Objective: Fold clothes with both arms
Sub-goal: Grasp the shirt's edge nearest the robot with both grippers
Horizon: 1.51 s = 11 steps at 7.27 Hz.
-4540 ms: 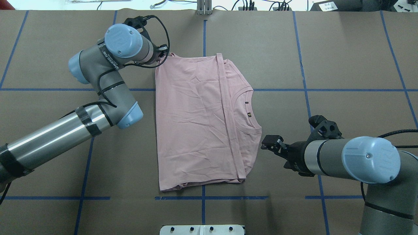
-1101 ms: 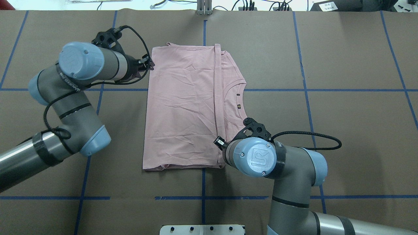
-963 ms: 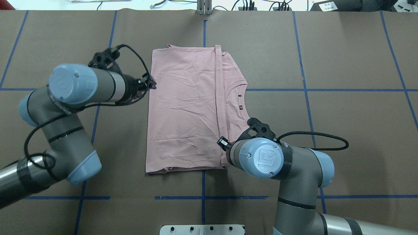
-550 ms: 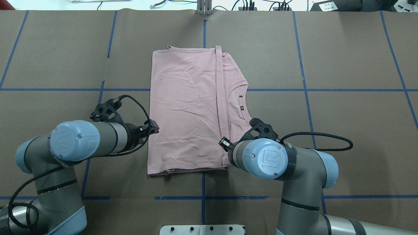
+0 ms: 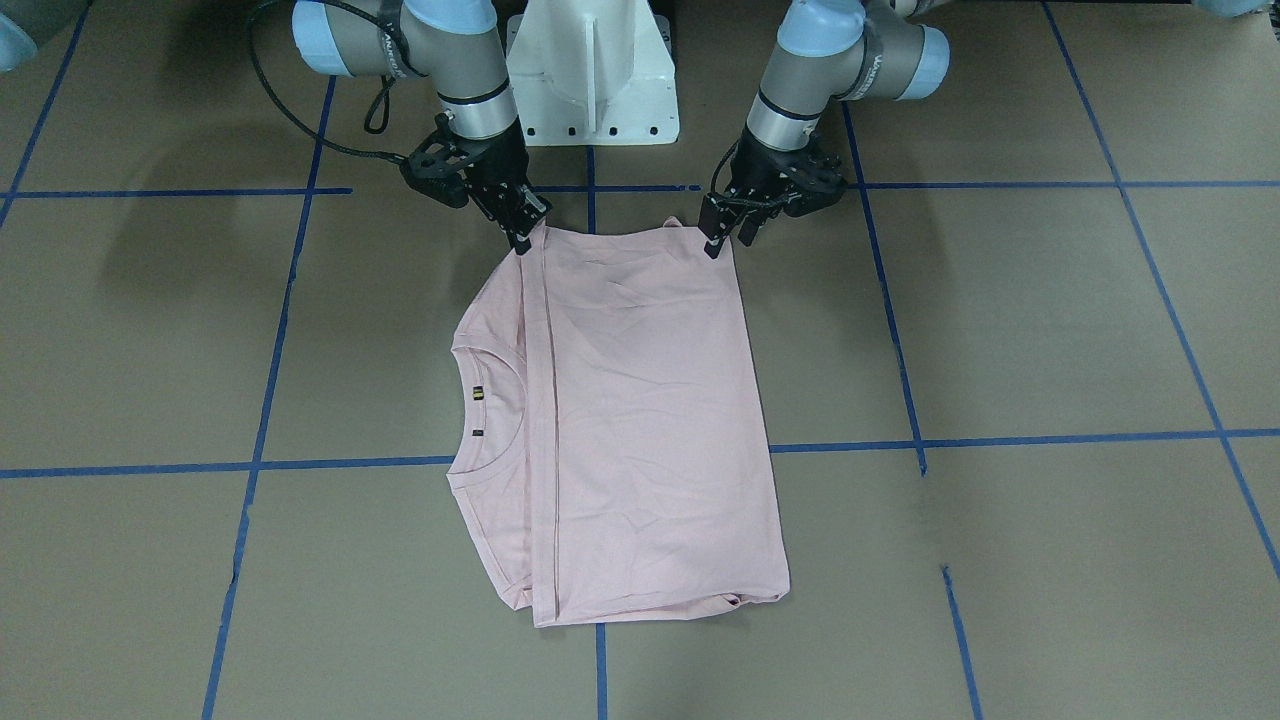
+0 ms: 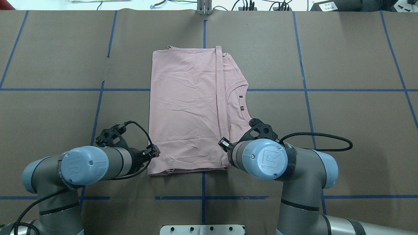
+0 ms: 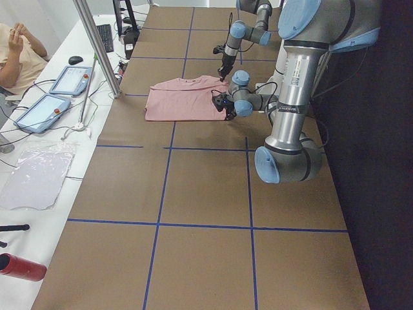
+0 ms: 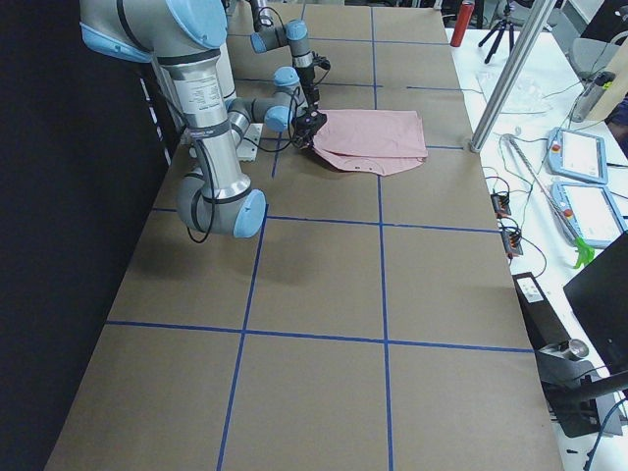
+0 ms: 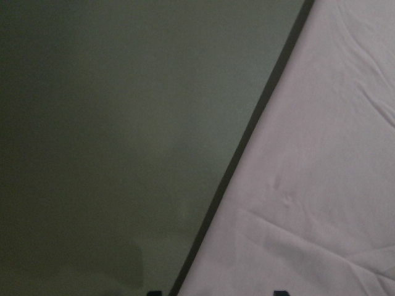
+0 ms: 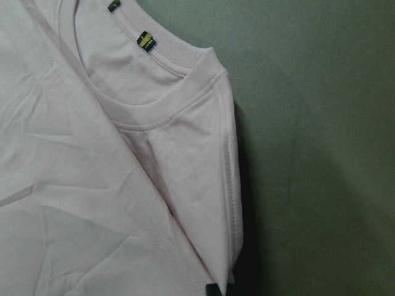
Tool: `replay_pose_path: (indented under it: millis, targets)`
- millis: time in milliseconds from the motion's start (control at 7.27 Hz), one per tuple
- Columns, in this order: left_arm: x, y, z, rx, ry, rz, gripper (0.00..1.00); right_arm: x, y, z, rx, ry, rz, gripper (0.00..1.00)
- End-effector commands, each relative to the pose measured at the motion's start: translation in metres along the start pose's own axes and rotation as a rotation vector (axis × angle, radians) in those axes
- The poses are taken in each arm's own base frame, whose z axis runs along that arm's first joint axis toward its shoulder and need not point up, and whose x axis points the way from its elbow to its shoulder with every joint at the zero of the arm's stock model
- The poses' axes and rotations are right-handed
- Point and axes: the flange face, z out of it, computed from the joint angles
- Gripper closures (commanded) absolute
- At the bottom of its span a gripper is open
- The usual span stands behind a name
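The pale pink T-shirt lies flat near the middle of the brown table, folded into a rough rectangle. One layer is turned over the body, and its hem runs as a straight line across the shirt. The ribbed neck lies on the robot's right side, with two small dark labels inside the collar. The blue tape lines of the floor grid pass under the shirt.

The left gripper is at the shirt's corner nearest the robot on its left. Its jaws stand apart at the cloth's edge, grasping nothing.

The right gripper is at the other near corner, where the folded hem meets the shoulder. Its tips are low against the fabric and look pinched together. The front view shows that it grips the cloth.
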Motion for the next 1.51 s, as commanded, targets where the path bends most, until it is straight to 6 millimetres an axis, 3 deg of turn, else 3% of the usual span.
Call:
replay_pose_path:
  millis: [0,275,413,550,688,1101,1238,1376]
  targets:
    - [-0.005,0.006,0.006,-0.006,-0.016,0.005,0.35,0.0,0.001,0.0,-0.002,-0.001,-0.002,1.0]
    - [-0.01,0.014,0.012,-0.016,-0.029,0.014,0.41,-0.001,0.001,-0.001,-0.002,-0.002,-0.002,1.0]
    - [-0.01,0.017,0.013,-0.019,-0.031,0.007,0.51,-0.001,0.002,-0.001,-0.003,-0.003,-0.002,1.0]
    - [-0.012,0.021,0.016,-0.023,-0.038,-0.013,0.67,-0.002,0.002,-0.004,-0.005,-0.007,-0.002,1.0]
    - [-0.012,0.022,0.015,-0.027,-0.036,-0.02,1.0,-0.001,0.002,-0.004,-0.005,-0.007,-0.002,1.0]
    - [0.01,0.036,0.003,-0.027,-0.065,-0.025,1.0,-0.001,-0.001,-0.011,-0.008,-0.018,0.0,1.0]
    - [0.018,0.044,-0.015,-0.044,-0.038,-0.053,1.0,0.007,-0.003,-0.031,-0.021,-0.035,0.004,1.0]
    - [0.028,0.05,-0.052,-0.054,-0.033,-0.069,1.0,0.026,0.013,-0.065,-0.061,-0.034,0.005,1.0]
